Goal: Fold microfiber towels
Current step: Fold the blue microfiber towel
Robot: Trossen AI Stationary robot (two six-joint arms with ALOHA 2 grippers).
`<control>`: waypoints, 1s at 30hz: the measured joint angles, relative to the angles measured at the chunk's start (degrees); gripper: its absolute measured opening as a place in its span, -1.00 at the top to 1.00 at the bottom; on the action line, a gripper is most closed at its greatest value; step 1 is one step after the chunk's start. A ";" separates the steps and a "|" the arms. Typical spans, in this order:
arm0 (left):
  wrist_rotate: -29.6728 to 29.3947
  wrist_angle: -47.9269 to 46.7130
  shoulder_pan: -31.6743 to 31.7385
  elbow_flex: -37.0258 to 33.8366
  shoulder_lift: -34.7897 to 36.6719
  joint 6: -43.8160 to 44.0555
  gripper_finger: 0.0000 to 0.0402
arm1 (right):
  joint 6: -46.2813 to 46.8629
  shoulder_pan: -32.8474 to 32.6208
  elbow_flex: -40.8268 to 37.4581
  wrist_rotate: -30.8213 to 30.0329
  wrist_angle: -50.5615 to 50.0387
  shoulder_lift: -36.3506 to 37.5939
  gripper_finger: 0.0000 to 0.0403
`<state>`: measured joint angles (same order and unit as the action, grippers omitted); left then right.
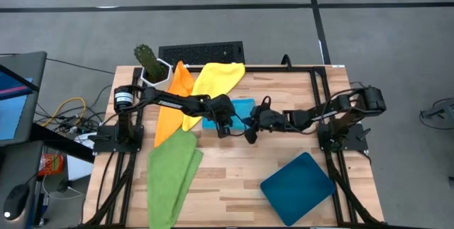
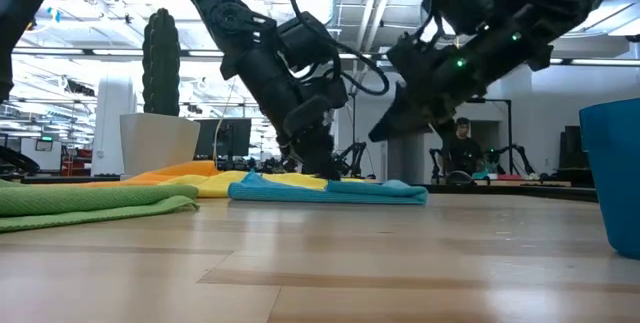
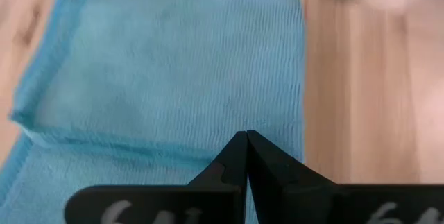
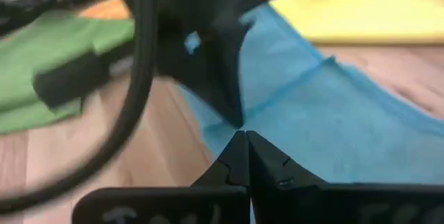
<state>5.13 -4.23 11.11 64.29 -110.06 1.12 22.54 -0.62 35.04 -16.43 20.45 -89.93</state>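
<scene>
High view: both closed claws, left claw (image 1: 225, 131) and right claw (image 1: 250, 137), seemingly over blue towel (image 1: 241, 108).

Four microfiber towels on the wooden surface. Light blue towel (image 1: 240, 108) lies near centre, folded, flat, an upper layer edge visible across it in the left wrist view. Yellow towel (image 1: 216, 79) lies toward the far edge, crumpled, overlapping the orange towel (image 1: 172, 94), which stretches as a long narrow strip. Green towel (image 1: 170, 174) lies loosely folded at the near left, one end overhanging the edge.
</scene>
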 joint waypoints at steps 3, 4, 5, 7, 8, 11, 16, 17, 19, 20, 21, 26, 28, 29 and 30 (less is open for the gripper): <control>0.02 1.06 -0.04 0.00 0.56 1.59 1.00 | 1.02 0.03 -0.03 0.17 0.03 -2.92 0.89; 0.00 0.95 -0.20 0.00 0.56 2.25 1.00 | 1.19 0.09 -0.05 0.29 0.21 -4.01 0.88; 0.00 0.81 -0.37 0.00 0.54 2.77 1.00 | 1.23 0.09 -0.10 1.15 0.65 -4.99 0.88; 0.02 0.94 -0.97 0.00 0.54 3.01 1.00 | 1.12 -0.01 -0.05 3.21 2.50 -7.41 0.87; 0.03 0.94 -1.36 0.00 0.54 2.85 1.00 | 1.10 -0.04 -0.05 3.88 2.76 -8.63 0.88; 0.04 1.06 -2.60 0.00 0.54 1.96 1.00 | 2.11 0.32 -0.09 4.62 2.95 -11.48 0.91; -1.09 1.14 -3.41 0.00 0.54 1.67 1.00 | 3.95 0.71 -0.01 4.52 3.57 -12.39 0.90; -1.23 1.11 -3.31 0.00 0.54 1.63 1.00 | 3.99 0.70 -0.02 4.54 3.74 -12.40 0.89; -1.48 1.16 -3.17 0.00 0.24 1.07 1.00 | 4.02 0.72 -0.05 4.56 4.31 -12.48 0.87; -1.82 0.95 -3.17 0.02 -0.04 0.97 1.00 | 4.03 0.72 -0.08 4.58 4.61 -12.48 0.86; -2.02 0.90 -3.19 0.00 -0.62 1.00 1.00 | 4.03 0.72 -0.07 4.58 4.88 -12.48 0.86; -2.29 0.70 -3.32 0.01 -3.46 2.81 1.00 | 4.43 0.21 -0.08 4.62 5.16 -12.48 0.90; -1.39 1.49 -3.38 0.20 -4.19 3.82 1.00 | 4.45 0.16 -0.08 4.75 5.28 -12.48 0.91; -1.41 1.12 -3.37 0.20 -4.18 4.00 1.00 | 4.47 0.20 -0.08 4.75 5.32 -12.30 0.92; -1.70 1.02 -3.41 0.22 -4.18 3.86 1.00 | 4.47 0.23 -0.12 4.75 5.12 -11.78 0.91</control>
<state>3.42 -3.21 7.70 64.51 -114.24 4.98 27.00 -0.39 34.92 -11.69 25.57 -101.70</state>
